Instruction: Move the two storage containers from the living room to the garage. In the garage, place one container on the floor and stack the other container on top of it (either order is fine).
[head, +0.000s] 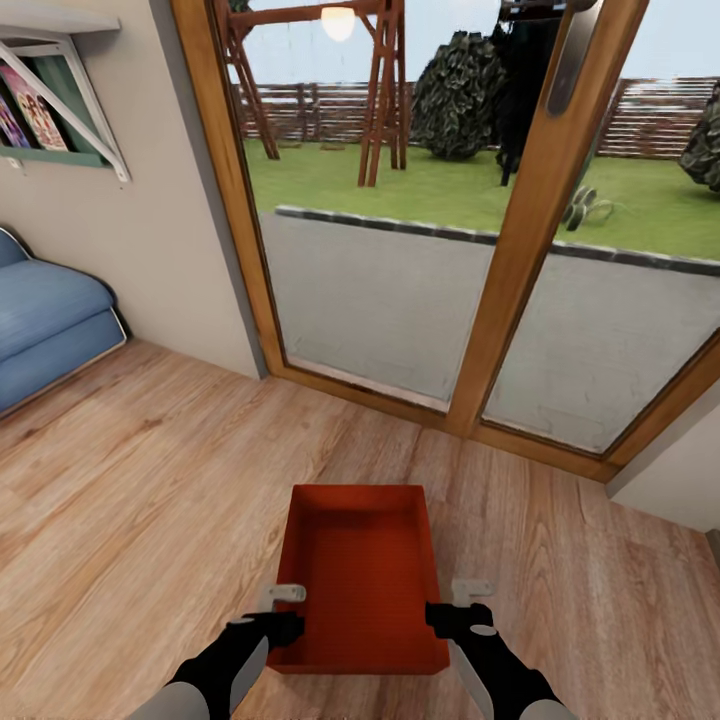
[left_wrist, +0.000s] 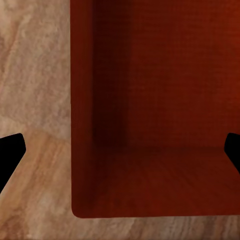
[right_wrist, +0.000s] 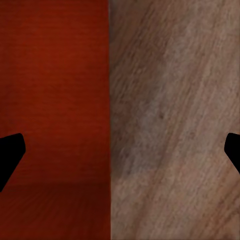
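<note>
Orange-red bin (head: 362, 570) on wood floor (head: 150, 480) by glass doors (head: 400, 280), left end effector (head: 283, 612) and right end effector (head: 456, 608) spread wide, straddling bin's side walls, nothing grasped

An orange-red open-top bin (head: 362, 580), shallow with a finely ribbed bottom, sits level between the two grippers' fingers, its near side walls straddled by each pair.

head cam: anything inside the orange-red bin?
No, the storage container is empty: its ribbed bottom shows bare from wall to wall, between the left gripper and right gripper.
</note>
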